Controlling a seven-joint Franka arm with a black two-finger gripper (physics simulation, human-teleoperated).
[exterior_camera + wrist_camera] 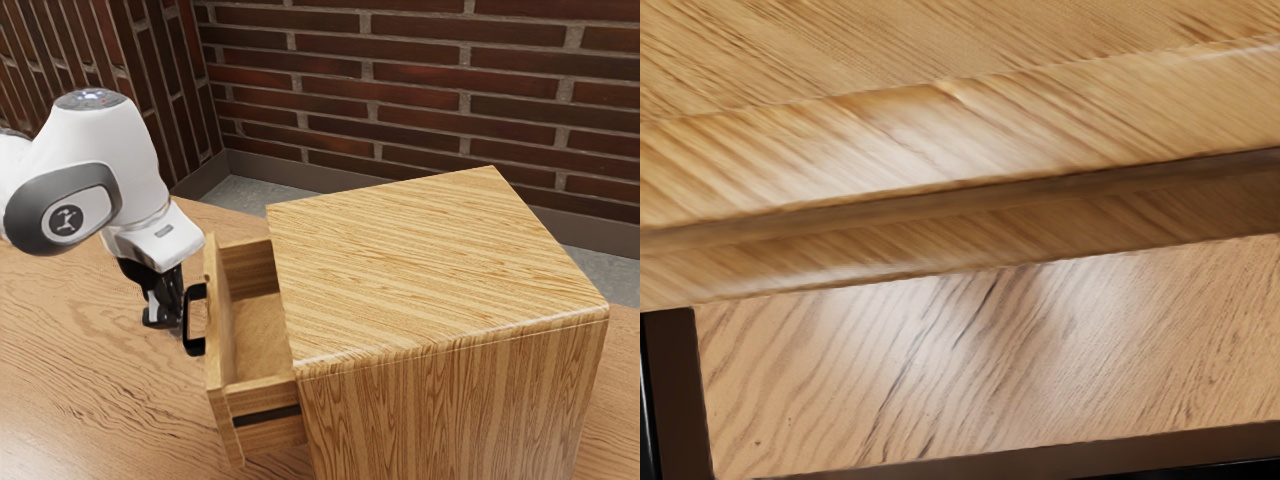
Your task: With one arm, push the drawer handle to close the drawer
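Pincer (165,310) pointing downward, close by the black handle (189,340) of the drawer, on the handle's outer side; whether it touches the handle, I cannot tell. Whether the pincer is apart or together, I cannot tell either. The handle stands out from the drawer front (219,350) like a squared loop, its long grip upright. Behind that front, the drawer (258,335) is open, with its hollow and bottom panel exposed between the front's upper edge and the cabinet (440,265). A dark slide (265,415) runs along the drawer's side wall toward the cabinet body. The cabinet's top ends in a rounded, pale-lit edge facing the exterior view's bottom, and its corner stands near the drawer's side wall.

In the wrist view, grained wood runs in slanting bands with long edges between them, and black strips cut into the lower corners.

The white arm (130,180) reaches in from the exterior view's left, above the bench (70,370). Bench surface spreads from the pincer toward the exterior view's left and lower left, giving open room on the side away from the drawer. Beyond the bench lie a strip of grey floor (250,195) and a brick wall (420,85).
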